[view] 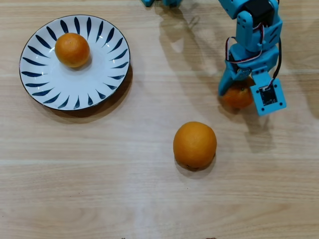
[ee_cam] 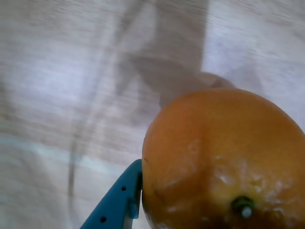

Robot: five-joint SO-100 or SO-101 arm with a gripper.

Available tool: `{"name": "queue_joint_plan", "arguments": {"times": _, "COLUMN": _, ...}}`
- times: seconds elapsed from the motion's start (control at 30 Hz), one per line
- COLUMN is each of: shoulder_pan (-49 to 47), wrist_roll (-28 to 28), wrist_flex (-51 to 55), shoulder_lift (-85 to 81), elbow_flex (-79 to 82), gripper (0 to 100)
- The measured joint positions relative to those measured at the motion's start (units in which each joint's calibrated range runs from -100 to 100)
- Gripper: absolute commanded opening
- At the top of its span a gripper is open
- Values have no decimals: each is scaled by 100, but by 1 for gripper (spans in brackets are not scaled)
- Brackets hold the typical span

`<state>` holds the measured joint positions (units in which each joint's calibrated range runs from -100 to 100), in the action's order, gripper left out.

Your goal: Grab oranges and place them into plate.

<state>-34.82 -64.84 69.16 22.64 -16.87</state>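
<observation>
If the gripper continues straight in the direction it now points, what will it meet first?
The gripper points down at the table and is shut on a small orange. Going straight on, the orange would probably meet the wooden table first; nothing else shows beneath it. How high it hangs is unclear.

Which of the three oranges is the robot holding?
The small orange at the right in the overhead view, under the blue arm. One blue finger presses its side; the other two lie free, one on the plate, one on the table.

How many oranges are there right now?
3: one orange on the plate, a larger orange on the bare table, and one orange between the arm's jaws.
</observation>
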Motion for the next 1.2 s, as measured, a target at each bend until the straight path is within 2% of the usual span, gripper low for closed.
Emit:
{"name": "queue_joint_plan", "arguments": {"times": 0.3, "shoulder_pan": 988, "wrist_roll": 835, "wrist_flex": 1034, "shoulder_lift": -1117, "elbow_flex": 44, "gripper": 30}}
{"name": "queue_joint_plan", "arguments": {"times": 0.5, "shoulder_pan": 2246, "wrist_roll": 1560, "wrist_flex": 1137, "shoulder_lift": -2370, "elbow_flex": 1213, "gripper": 30}}
{"name": "queue_joint_plan", "arguments": {"times": 0.73, "shoulder_pan": 4103, "wrist_roll": 2520, "wrist_flex": 465, "shoulder_lift": -3986, "elbow_flex": 3223, "gripper": 30}}
{"name": "queue_joint_plan", "arguments": {"times": 0.93, "shoulder_pan": 4973, "wrist_roll": 2760, "wrist_flex": -17, "shoulder_lift": -4731, "elbow_flex": 4666, "gripper": 30}}
{"name": "queue_joint_plan", "arguments": {"times": 1.0, "shoulder_pan": 5074, "wrist_roll": 2786, "wrist_flex": -121, "shoulder_lift": -4858, "elbow_flex": 4914, "gripper": 35}}
{"name": "queue_joint_plan", "arguments": {"times": 1.13, "shoulder_pan": 5049, "wrist_roll": 2879, "wrist_flex": -198, "shoulder_lift": -5044, "elbow_flex": 5011, "gripper": 54}}
{"name": "queue_joint_plan", "arguments": {"times": 1.2, "shoulder_pan": 5049, "wrist_roll": 2973, "wrist_flex": -267, "shoulder_lift": -5129, "elbow_flex": 5011, "gripper": 59}}
